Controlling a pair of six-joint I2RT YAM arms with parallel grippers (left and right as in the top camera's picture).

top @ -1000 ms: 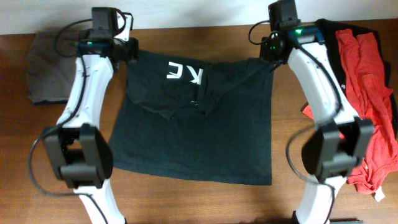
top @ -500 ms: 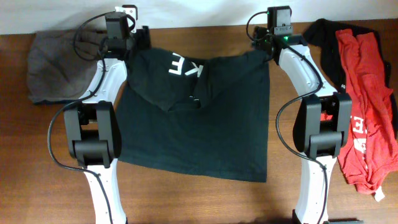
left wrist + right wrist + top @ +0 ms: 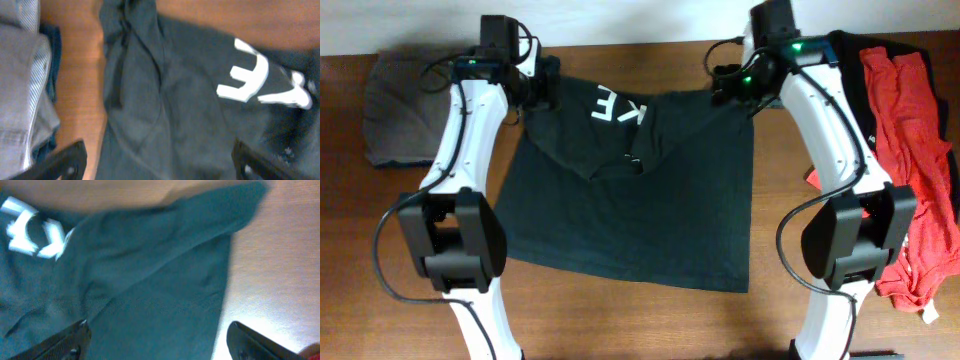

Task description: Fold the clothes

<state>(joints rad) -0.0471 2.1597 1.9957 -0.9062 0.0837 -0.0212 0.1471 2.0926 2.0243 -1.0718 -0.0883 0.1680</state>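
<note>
A black shirt point(image 3: 640, 210) lies spread on the brown bench point(image 3: 400, 270), with a rumpled flap near its top edge bearing white letters point(image 3: 620, 108). The left pincer point(image 3: 544, 82) is at the shirt's top left corner and the right pincer point(image 3: 722, 84) at its top right corner. A grey cloth point(image 3: 398, 110) lies far left, and red shirts point(image 3: 910, 140) over another black garment point(image 3: 847, 55) far right.
</note>
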